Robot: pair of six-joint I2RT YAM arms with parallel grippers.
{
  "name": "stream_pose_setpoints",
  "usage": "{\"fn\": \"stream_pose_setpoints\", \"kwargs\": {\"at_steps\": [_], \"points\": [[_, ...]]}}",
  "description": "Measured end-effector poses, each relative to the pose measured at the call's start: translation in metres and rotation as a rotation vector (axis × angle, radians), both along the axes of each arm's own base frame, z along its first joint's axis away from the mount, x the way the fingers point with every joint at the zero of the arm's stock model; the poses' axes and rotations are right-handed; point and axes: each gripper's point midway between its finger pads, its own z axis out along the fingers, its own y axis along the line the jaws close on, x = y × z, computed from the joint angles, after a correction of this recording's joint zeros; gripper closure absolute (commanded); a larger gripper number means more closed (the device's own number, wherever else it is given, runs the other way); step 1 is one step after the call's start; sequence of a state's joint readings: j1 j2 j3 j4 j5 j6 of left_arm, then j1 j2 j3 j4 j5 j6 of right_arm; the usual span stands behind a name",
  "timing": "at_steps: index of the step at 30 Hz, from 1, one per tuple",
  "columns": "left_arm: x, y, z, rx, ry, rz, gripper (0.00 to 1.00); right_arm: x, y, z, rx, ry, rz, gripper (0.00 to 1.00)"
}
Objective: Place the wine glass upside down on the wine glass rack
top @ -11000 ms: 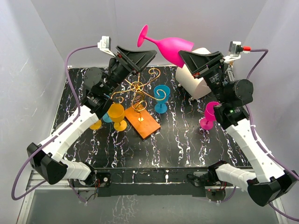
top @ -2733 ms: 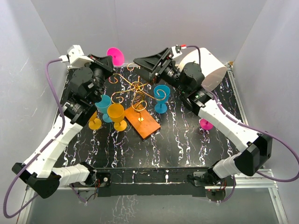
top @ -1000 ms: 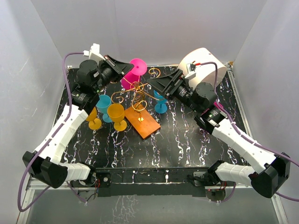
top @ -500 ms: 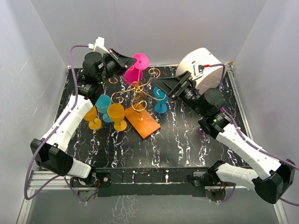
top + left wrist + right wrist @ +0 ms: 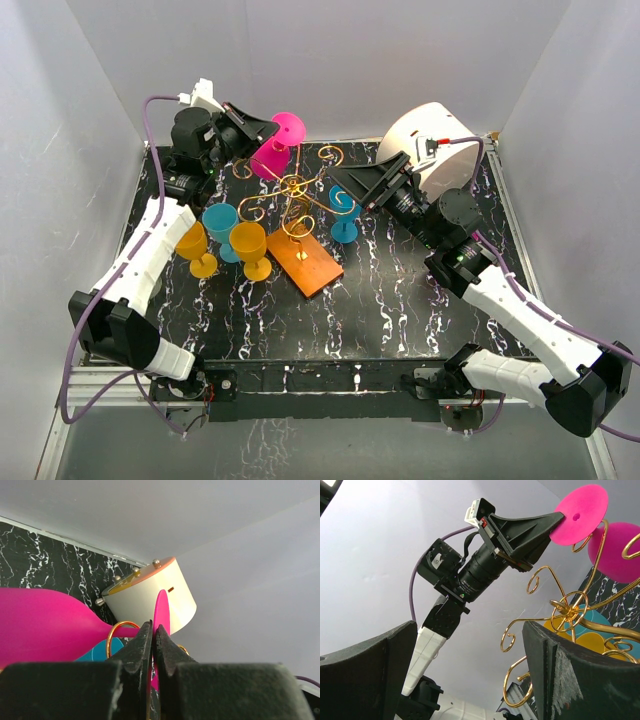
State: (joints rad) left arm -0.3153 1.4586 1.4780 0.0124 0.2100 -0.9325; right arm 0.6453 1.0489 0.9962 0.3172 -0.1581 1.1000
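Top external: left gripper (image 5: 270, 127) pinched on the foot of the magenta plastic wine glass (image 5: 266, 158), beside the gold wire wine glass rack (image 5: 293, 186).
Right gripper (image 5: 336, 174): fingers spread wide, near the rack.

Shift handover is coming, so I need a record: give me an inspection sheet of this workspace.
Surface: black marbled table, no spills seen.
Job's things: gold rack upright on orange base; pink glass tilted foot-up at its arms, hooked or not unclear.
Clutter: left blue glass, right blue glass, left yellow glass, right yellow glass, white cylinder.
Hands: left hand shut on pink glass's foot; right hand open, empty, near rack.
Cables: purple cables trail from both arms, away from rack.
Surroundings: plain pale walls.
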Motion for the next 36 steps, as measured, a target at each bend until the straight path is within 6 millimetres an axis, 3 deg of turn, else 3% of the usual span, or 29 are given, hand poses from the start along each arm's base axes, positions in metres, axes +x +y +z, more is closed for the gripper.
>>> {"fn": "stream_pose_setpoints", "kwargs": {"at_steps": [25,36], "points": [[-0.006,0.023,-0.019,0.078,0.054,0.002,1.00,0.002,0.001,-0.010,-0.018,0.026,-0.003,0.15],[-0.009,0.030,-0.027,0.120,0.077,0.018,0.91,0.003,-0.006,-0.016,-0.037,0.055,-0.041,0.16]]}}
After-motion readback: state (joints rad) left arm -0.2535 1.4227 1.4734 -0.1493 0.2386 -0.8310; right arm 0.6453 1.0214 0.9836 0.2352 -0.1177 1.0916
